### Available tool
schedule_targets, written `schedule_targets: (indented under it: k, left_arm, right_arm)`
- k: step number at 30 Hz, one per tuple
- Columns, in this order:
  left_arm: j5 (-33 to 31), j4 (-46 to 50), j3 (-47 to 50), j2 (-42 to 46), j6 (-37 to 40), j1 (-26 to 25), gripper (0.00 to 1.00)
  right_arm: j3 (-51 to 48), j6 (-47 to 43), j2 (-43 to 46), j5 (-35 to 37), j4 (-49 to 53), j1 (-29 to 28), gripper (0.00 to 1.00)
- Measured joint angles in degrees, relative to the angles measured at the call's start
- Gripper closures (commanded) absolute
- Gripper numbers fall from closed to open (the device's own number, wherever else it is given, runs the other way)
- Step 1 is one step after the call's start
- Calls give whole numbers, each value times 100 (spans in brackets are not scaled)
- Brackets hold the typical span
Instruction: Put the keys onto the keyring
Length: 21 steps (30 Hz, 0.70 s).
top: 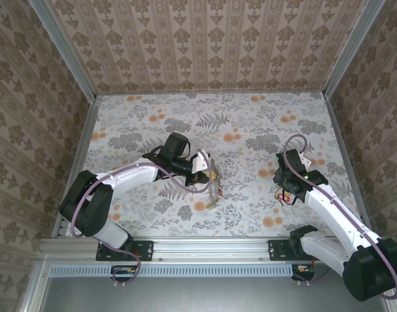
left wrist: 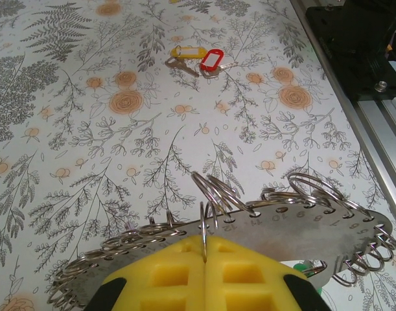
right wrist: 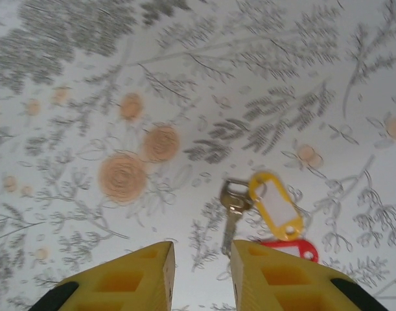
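The keyring [left wrist: 301, 223] is a flat metal hoop with numbered holes, its rim fringed with small silvery split rings. My left gripper [left wrist: 205, 241] is shut on one of those thin rings and holds the hoop edge-up over the table's middle [top: 215, 188]. A green tag [left wrist: 306, 265] peeks out under the hoop. Two keys lie on the cloth at the right: a silver key [right wrist: 233, 210] with a yellow tag [right wrist: 275, 207], and a red tag [right wrist: 291, 249] partly behind my right finger. My right gripper [right wrist: 203, 249] hangs open just above them, the key's blade close to its right finger. Both tags [left wrist: 198, 56] also lie far ahead of the left wrist.
The table carries a floral cloth [top: 250, 123] and is boxed in by patterned walls [top: 211, 39] at the back and sides. An aluminium rail [left wrist: 372, 123] and the right arm's black base [left wrist: 353, 32] bound the near edge. The left gripper [top: 208, 174] and the right gripper [top: 284, 190] are well apart.
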State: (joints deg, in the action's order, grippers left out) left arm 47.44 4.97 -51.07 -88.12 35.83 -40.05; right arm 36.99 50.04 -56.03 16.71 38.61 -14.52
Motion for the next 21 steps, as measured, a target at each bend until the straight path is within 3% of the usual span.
schedule_targets:
  k: [11,21]
  left_arm:
    - [9,98,-2,24,4,0,100]
    - [11,120,-4,33,44,0,100]
  right_arm:
    - [-190,66,-1390,-614,63,197,63]
    - [-125,-192,-1773,-916,48,195,67]
